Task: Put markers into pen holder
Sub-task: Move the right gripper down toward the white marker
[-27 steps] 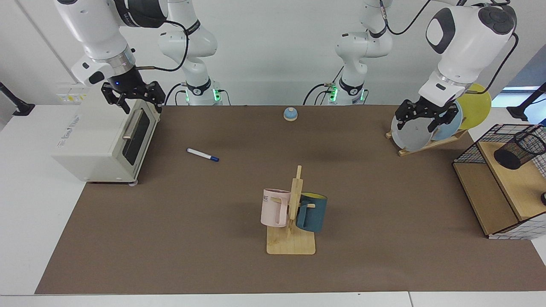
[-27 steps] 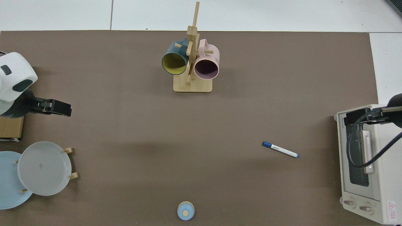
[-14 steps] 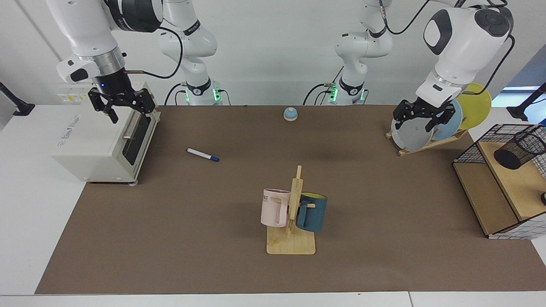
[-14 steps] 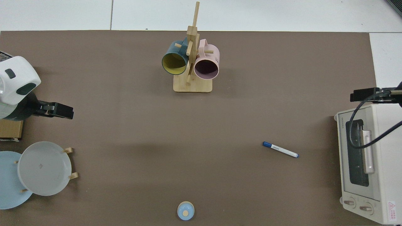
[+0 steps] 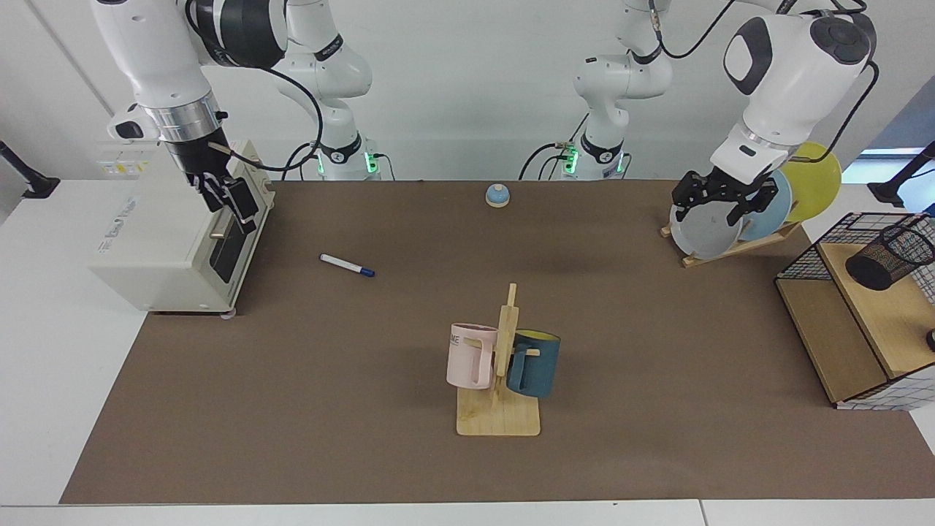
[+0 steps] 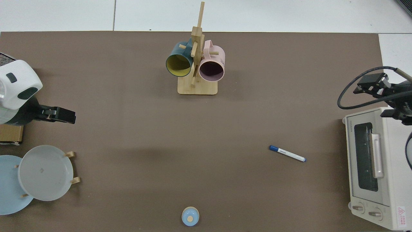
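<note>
The marker, slim and white with a dark blue cap, lies flat on the brown mat; from above the marker sits left of the toaster. The pen holder, a small black mesh cup, leans tilted on the wooden shelf inside the wire basket at the far right. My right gripper hovers open and empty above the toaster's door, well away from the marker; in the top view the right gripper is near the right edge. My left gripper hangs open and empty in front of the plates, and the left gripper shows at the left edge.
A white toaster oven stands at one end of the mat. A wooden mug tree with pink and teal mugs stands mid-table. Plates lean in a rack. A wire basket and a small blue bell are also there.
My right gripper has swivelled about its wrist and shifted from the toaster's top toward its front edge. The left gripper has barely moved. The marker stays put.
</note>
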